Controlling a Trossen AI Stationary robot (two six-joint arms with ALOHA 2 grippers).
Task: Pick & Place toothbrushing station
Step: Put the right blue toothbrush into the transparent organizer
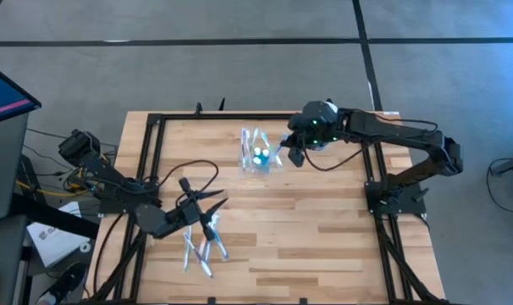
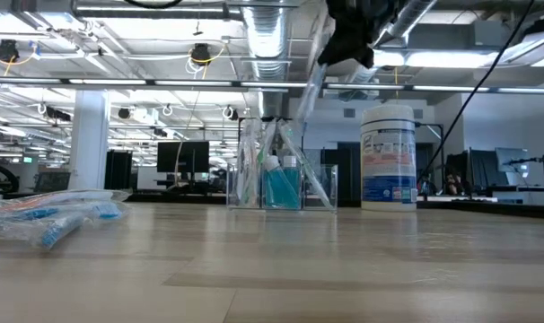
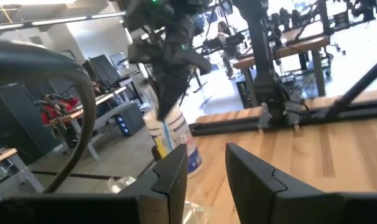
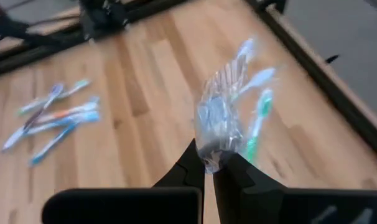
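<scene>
Your right hand [image 4: 208, 167] pinches a wrapped toothbrush [image 4: 221, 121] above the toothbrushing station [image 1: 258, 151]. It's light, rigid, slippery plastic; grip a wall. Left hand [image 3: 206, 163] half-open, empty.

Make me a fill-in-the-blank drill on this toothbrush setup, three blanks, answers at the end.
1. The right gripper is ____ on a wrapped toothbrush.
2. In the low view, the white jar stands to the ____ of the clear organizer.
3. The left gripper hangs over the loose toothbrushes with its jaws ____ and nothing between them.

Missing words: shut; right; open
</scene>
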